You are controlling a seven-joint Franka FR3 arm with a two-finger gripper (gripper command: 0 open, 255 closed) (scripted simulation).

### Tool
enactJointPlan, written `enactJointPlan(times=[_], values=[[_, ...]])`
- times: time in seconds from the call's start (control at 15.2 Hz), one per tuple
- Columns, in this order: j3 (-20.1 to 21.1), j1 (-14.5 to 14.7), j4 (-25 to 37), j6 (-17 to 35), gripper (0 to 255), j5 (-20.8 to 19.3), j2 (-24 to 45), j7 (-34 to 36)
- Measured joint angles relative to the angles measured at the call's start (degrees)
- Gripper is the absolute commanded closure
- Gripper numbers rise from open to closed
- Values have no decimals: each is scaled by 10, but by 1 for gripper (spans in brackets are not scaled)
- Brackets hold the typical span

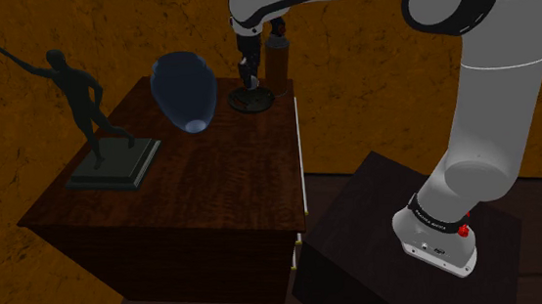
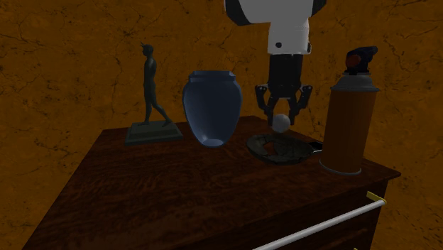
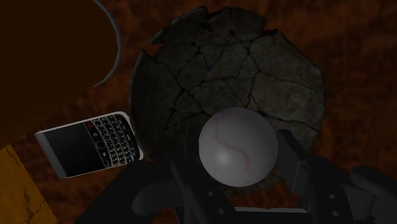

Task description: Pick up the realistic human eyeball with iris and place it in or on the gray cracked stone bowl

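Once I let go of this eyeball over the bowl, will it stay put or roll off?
The eyeball is a smooth sphere, so it will likely roll. The bowl looks shallow with a chipped rim, so it may escape.

You have a whitish eyeball (image 3: 237, 147) veined red, a dark grey bowl (image 3: 242, 70) webbed with cracks, a black silver-edged phone (image 3: 89, 143) and a blue vase (image 2: 211, 106).

My arm (image 1: 492, 111) wears smooth white shells with dark rounded joints; near the wrist I read FRANKA EMIKA in white on a black band, and another lettered black band rings the base, a small red spot beside it. My gripper (image 2: 282, 122) is all black, chunky and angular
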Motion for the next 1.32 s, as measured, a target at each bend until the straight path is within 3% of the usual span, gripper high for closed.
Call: enactJointPlan(times=[0.4, 0.79, 0.86, 1.32], values=[[-1, -1, -27, 37, 255, -1, 10, -1], [0, 0, -30, 41, 255, -1, 11, 0], [0, 0, -30, 41, 0, -1, 11, 0], [0, 0, -22, 32, 0, -1, 10, 0]])
